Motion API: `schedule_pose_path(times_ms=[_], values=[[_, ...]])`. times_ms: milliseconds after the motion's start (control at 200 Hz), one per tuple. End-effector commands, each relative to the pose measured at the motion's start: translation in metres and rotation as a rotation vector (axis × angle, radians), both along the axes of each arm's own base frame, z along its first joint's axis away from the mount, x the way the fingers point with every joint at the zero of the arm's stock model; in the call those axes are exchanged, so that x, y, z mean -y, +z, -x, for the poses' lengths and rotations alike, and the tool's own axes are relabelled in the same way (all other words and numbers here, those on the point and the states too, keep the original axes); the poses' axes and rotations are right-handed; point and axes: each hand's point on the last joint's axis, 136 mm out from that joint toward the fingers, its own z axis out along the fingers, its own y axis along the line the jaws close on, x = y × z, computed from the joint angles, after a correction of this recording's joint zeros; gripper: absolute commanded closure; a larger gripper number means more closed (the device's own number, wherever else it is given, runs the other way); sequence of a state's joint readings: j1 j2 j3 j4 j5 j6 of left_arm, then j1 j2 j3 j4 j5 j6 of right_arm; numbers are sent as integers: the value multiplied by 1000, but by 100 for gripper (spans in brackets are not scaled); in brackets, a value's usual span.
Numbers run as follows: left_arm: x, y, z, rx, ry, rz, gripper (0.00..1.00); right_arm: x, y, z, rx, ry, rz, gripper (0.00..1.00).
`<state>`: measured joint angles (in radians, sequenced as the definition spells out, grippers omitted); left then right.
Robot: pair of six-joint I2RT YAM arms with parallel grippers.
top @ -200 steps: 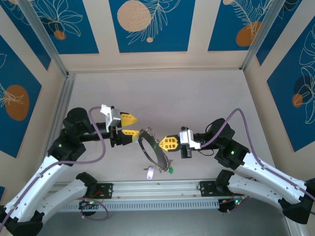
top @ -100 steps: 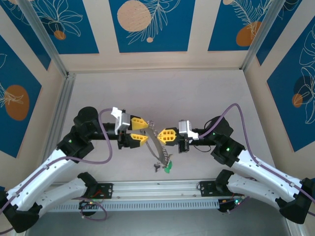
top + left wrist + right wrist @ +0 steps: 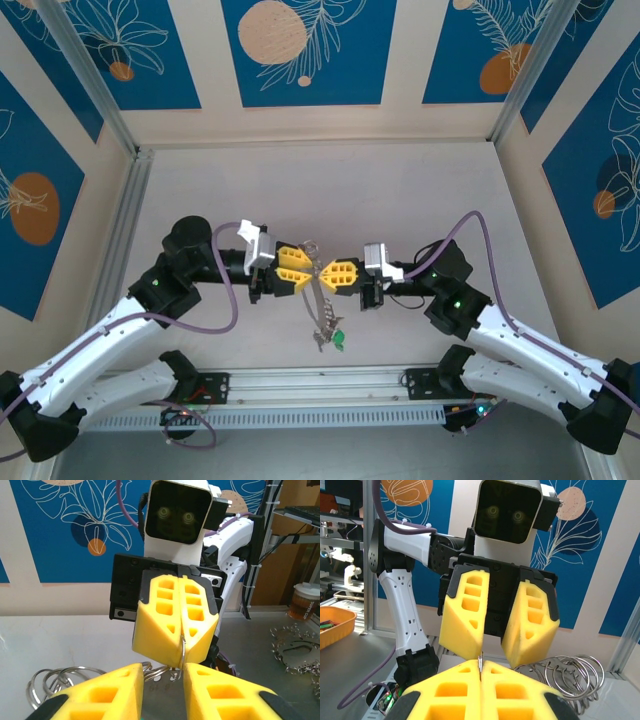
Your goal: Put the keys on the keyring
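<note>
The keyring [image 3: 314, 296], a thin grey hoop, hangs edge-on between my two grippers above the table. A cluster of small keys with a green tag [image 3: 340, 343] dangles from its bottom. I cannot pick the keys with the dark tag out of that cluster. My right gripper [image 3: 326, 274] [image 3: 481, 666] is shut on the hoop's wire [image 3: 184, 650]. My left gripper [image 3: 306, 268] [image 3: 163, 672] faces it tip to tip, its jaws closing in on the thin wire at the right gripper's tips. Small split rings [image 3: 55, 681] [image 3: 570, 672] bunch beside it.
A metal rail [image 3: 320, 385] runs along the near table edge, and patterned walls close in the left, back and right. Beyond the cell stand a cup [image 3: 302, 600], a heap of loose rings [image 3: 295, 650] and an orange tray [image 3: 335, 622].
My left gripper moved right to the top of the hoop and its jaws narrowed towards the thin wire. The hoop turned edge-on, and the right gripper shifted slightly up and left.
</note>
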<state>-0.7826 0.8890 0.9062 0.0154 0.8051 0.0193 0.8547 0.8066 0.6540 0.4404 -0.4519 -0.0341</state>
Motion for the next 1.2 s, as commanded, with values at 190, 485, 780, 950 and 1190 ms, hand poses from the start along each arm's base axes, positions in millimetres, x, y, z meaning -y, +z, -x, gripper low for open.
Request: schedule_pose_path(times_ms=[190,485,780,950,1190], values=[[5,-2,8,35,-27,-10,73,4,17,-3,24,-30,-74,100],[13,-12,7,36,-31,-55,76,5,18,-5,27,-40,-83,100],[15,-10,10,43,-42,-47,100,4,17,-14,20,-80,-96,100],[11,-10,10,50,-30,-44,100,3,11,-25,-10,-137,-61,100],[10,-25,-4,37,45,-114,100,12,-4,-27,-30,-198,1,65]])
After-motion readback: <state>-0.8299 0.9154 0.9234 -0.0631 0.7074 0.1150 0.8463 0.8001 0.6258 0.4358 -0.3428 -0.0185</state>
